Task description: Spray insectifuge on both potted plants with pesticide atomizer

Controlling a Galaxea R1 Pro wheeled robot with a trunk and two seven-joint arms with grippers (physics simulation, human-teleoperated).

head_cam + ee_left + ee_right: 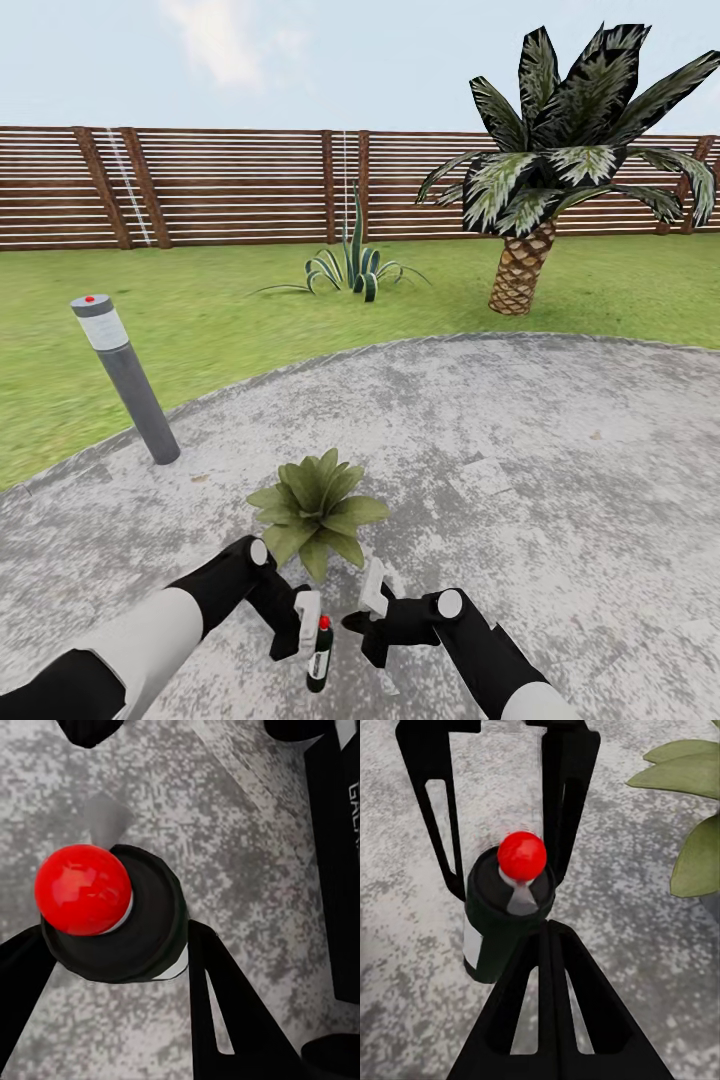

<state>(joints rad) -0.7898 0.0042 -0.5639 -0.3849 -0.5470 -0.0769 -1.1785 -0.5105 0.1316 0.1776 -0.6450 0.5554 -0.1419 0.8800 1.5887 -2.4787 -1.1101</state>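
The pesticide atomizer (319, 658) is a slim dark bottle with a red cap and a white label, upright just above the patio in front of me. My left gripper (310, 638) is shut on it; in the left wrist view its black fingers (225, 1005) press both sides of the bottle (127, 922). My right gripper (352, 622) is shut with nothing in it, and its joined fingertips (547, 937) sit right against the bottle (506, 915). One potted plant (318, 510), a low rosette of broad green leaves, stands on the stone just beyond both grippers; its leaves (690, 810) edge the right wrist view.
A grey bollard lamp (125, 375) with a red dot stands at the patio's left edge. On the lawn (200, 320) beyond are a striped agave (352, 268) and a big palm (560, 170), backed by a slatted wooden fence (230, 185). Grey stone patio (560, 480) stretches to the right.
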